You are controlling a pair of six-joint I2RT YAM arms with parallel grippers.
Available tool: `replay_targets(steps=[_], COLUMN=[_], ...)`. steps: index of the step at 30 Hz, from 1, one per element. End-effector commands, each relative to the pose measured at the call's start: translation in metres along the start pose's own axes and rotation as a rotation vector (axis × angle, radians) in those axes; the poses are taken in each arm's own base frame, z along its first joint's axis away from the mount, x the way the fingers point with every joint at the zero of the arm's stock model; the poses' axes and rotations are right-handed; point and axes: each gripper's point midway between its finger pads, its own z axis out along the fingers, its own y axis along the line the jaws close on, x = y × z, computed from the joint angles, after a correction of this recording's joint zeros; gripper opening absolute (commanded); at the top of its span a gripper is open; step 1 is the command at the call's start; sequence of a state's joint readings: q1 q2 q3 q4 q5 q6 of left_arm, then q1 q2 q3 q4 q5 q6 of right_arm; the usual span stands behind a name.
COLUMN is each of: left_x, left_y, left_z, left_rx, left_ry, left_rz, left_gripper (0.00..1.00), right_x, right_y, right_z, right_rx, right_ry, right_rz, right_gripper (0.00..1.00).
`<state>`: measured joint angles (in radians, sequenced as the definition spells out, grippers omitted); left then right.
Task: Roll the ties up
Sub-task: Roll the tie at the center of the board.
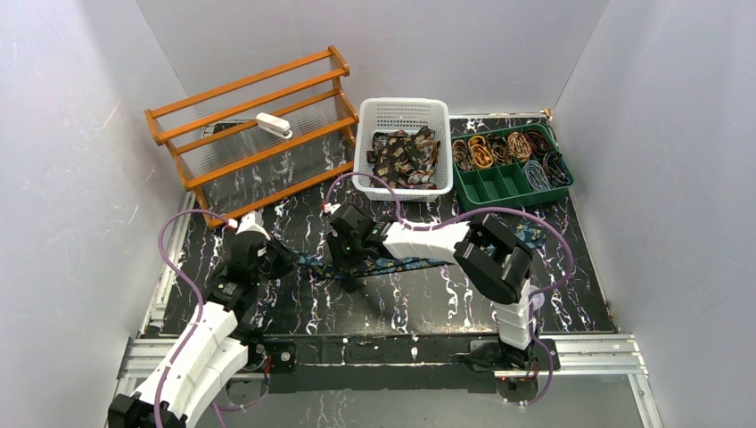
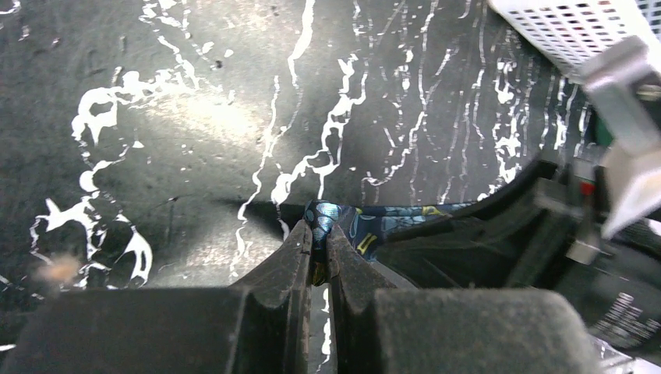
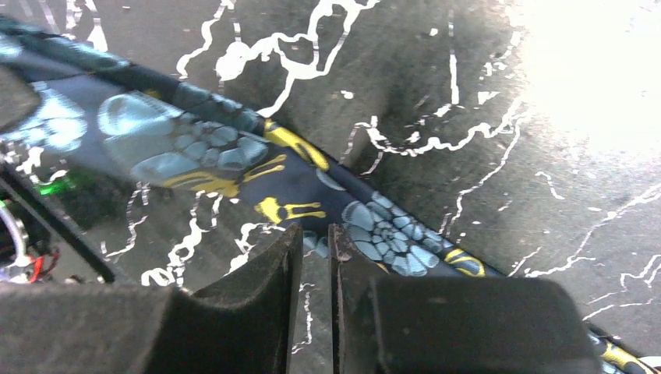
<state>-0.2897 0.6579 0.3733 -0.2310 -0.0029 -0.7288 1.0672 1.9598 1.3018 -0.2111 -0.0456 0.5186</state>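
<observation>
A dark blue tie with teal and gold paisley lies stretched left to right across the black marbled table, between both arms. My left gripper is shut on its left end. In the left wrist view the folded fabric tip of the tie is pinched between that gripper's fingertips. My right gripper points down at the tie near its left end. In the right wrist view its jaws stand a narrow gap apart at the near edge of the tie, with bare table showing between them.
A white basket holding loose ties stands at the back centre. Beside it on the right sits a green tray with rolled ties. A wooden rack stands at the back left. Purple cables loop off both arms.
</observation>
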Motion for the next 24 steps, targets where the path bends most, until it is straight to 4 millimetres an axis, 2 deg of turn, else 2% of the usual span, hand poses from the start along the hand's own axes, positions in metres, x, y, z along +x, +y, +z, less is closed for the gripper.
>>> replay_targets(steps=[1, 6, 14, 16, 20, 24], left_x=[-0.007, -0.003, -0.001, -0.001, -0.002, 0.002], left_y=[0.015, 0.02, 0.023, 0.023, 0.023, 0.021], left_z=[-0.004, -0.002, 0.0, 0.0, 0.0, 0.002], left_rx=[-0.085, -0.106, -0.122, -0.121, -0.121, -0.117], left_ry=[-0.028, -0.015, -0.002, -0.005, -0.008, 0.015], left_rz=[0.013, 0.016, 0.021, 0.021, 0.023, 0.034], left_gripper=[0.0, 0.0, 0.0, 0.0, 0.0, 0.0], right_x=[-0.041, -0.049, -0.053, -0.048, -0.032, -0.024], right_y=[0.044, 0.061, 0.078, 0.081, 0.074, 0.063], right_z=[-0.035, -0.032, -0.007, 0.003, 0.024, 0.034], right_rx=[-0.156, -0.231, -0.304, -0.299, -0.25, -0.201], right_ry=[-0.124, -0.136, -0.109, -0.085, -0.033, -0.021], right_rz=[-0.03, 0.006, 0.058, 0.055, 0.072, 0.079], right_gripper=[0.27, 0.27, 0.25, 0.24, 0.23, 0.23])
